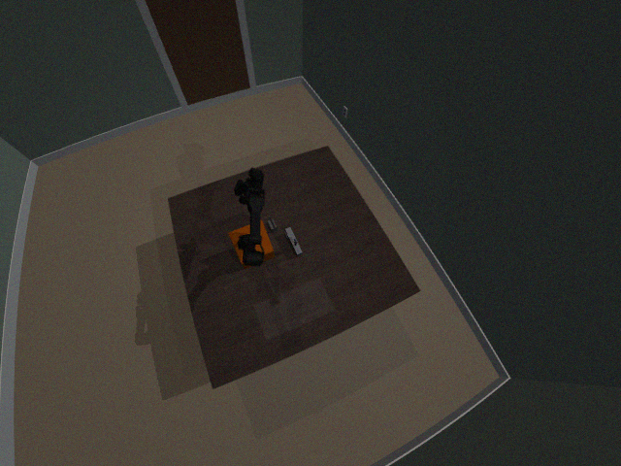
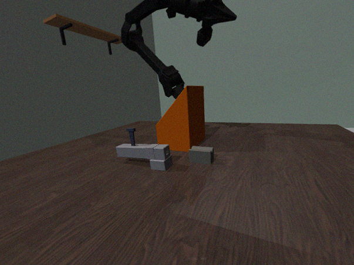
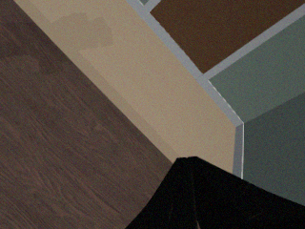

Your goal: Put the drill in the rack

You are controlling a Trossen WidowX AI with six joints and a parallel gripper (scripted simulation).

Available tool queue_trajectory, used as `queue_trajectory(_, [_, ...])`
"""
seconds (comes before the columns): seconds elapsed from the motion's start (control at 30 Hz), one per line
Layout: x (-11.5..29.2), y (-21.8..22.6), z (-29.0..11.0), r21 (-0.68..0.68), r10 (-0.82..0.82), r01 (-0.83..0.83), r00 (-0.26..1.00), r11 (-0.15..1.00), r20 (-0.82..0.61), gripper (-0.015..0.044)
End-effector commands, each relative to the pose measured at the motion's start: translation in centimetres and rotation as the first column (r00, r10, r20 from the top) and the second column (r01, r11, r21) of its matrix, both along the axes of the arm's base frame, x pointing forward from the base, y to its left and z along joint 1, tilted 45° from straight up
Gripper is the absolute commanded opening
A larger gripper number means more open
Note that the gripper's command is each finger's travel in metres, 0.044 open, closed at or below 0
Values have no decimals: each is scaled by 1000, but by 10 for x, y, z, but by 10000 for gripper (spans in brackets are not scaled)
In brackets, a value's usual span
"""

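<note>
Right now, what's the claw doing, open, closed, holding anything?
Claw: closed, holding nothing, high above the table and well clear of the drill.

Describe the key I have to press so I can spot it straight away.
Find the tall orange wedge-shaped block on the table. Left of it and nearer the camera lies a long grey bar. The key is the small dark T-shaped peg standing upright on that bar; everything around it is grey.
</note>
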State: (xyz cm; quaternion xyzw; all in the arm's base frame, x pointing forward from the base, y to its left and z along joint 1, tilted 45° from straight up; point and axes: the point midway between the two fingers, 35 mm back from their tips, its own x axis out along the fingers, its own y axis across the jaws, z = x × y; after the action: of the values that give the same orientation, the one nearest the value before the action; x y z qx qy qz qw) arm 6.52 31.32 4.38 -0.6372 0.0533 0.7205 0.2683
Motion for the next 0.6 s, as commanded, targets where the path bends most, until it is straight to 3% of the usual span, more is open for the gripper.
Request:
queue_trajectory(0.0, [58,-33,-12,-97,-380,384,923,918,56,0])
queue_trajectory(0.13, [114,-76,-17,-127,-713,730,684,672,154,0])
queue_trajectory(0.3, [168,-147,-16,-68,-935,978,208,196,286,0])
queue_trajectory(0.43, [196,-212,-11,52,-907,976,-214,-210,362,0])
queue_trajectory(0.57, [210,-279,-3,220,-716,811,-583,-543,383,0])
